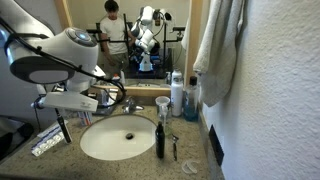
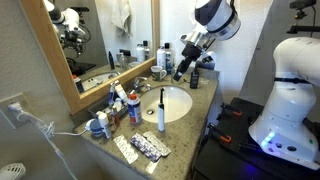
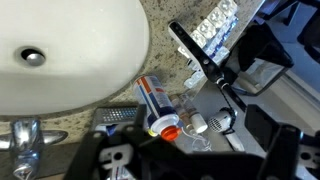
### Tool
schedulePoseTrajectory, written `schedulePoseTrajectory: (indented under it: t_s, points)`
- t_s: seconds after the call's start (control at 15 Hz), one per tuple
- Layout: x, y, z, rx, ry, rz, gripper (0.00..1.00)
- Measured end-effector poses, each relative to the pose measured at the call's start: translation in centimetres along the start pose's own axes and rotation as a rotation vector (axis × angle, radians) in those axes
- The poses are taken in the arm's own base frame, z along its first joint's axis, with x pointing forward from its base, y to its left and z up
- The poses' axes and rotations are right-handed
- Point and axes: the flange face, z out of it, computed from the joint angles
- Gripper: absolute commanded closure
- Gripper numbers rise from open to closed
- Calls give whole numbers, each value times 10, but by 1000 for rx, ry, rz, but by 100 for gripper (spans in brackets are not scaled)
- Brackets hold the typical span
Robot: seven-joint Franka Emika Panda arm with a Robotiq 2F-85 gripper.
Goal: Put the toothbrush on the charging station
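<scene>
The hand [image 2: 181,68] hangs wide open over the left side of the sink [image 2: 188,101], well apart from the toothbrush [image 2: 161,103]. The toothbrush stands upright at the sink's front rim, near the front edge of the speckled stone table [image 2: 204,92]. Blister packs [image 2: 150,147] lie toward one corner, and a mirror [image 2: 100,38] backs the table.

Exterior view: sink [image 1: 118,140] set in counter [image 1: 200,135], bottom centre of frame. Behind sink: faucet [image 1: 130,105]; above faucet, on back wall: mirror [image 1: 180,15]. Just left of sink rim: toothbrush [image 1: 160,138], upright. Right of faucet: bottles [image 1: 178,95]. Above bottles, upper right: towel [image 1: 215,45], hanging. Lower left, left of sink: blister packs [image 1: 45,145] on counter. Wrist view: sink upper left, toothbrush diagonal to its right, blister packs upper right, tube [image 3: 158,105] lower centre, between sink and toothbrush.
</scene>
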Motion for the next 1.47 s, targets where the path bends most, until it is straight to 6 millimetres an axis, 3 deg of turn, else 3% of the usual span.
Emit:
schedulePoseTrajectory:
  t_s: [0.53,1.47]
  points:
    - [-21,8,27,96,38,-117,0]
    - [-43,-15,94,149,90,-234,0]
